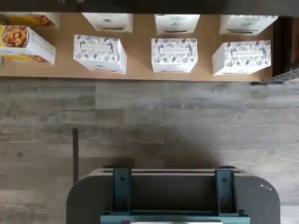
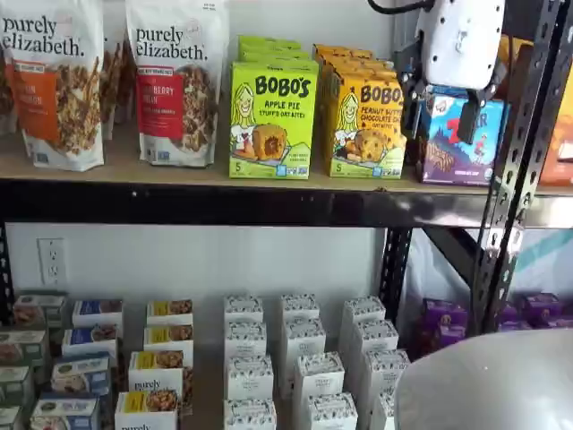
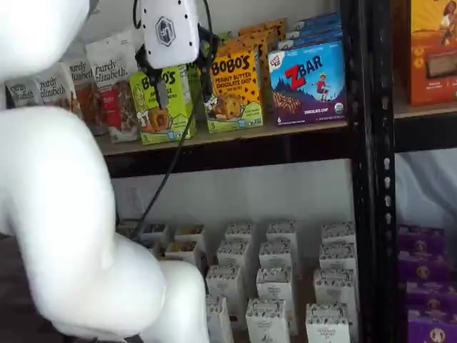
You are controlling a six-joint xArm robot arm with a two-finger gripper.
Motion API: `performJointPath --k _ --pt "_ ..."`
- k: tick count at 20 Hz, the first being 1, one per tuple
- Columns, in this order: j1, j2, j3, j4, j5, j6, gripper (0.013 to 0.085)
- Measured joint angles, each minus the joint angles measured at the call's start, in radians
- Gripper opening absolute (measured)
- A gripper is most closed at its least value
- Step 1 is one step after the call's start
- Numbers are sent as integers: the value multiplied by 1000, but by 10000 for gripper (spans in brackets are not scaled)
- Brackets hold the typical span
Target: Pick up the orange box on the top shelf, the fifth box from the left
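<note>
The orange box (image 2: 365, 125) (image 3: 234, 89) stands upright at the front of its row on the top shelf (image 2: 224, 204) (image 3: 235, 146), between a lime-green Bobo's box (image 2: 272, 118) and a blue ZBar box (image 2: 461, 143). My gripper (image 2: 440, 116) (image 3: 182, 89) hangs in front of the shelf at box height, clear of the cartons. Its white body is up top and its two black fingers (image 2: 471, 121) point down with a plain gap and nothing between them. The wrist view shows neither the orange box nor the fingers.
Granola bags (image 2: 175, 81) fill the top shelf's left part. A black perforated upright (image 2: 519, 152) stands right of the ZBar box. Below are rows of small white patterned boxes (image 1: 174, 55) (image 2: 300, 367). The wrist view shows grey plank floor and the dark mount with teal brackets (image 1: 173, 198).
</note>
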Motion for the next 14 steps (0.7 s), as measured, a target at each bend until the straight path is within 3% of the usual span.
performJointPath --k 5,14 --pt "-45 31 -28 63 57 -17 850" --pt "-31 30 -12 31 7 -20 850"
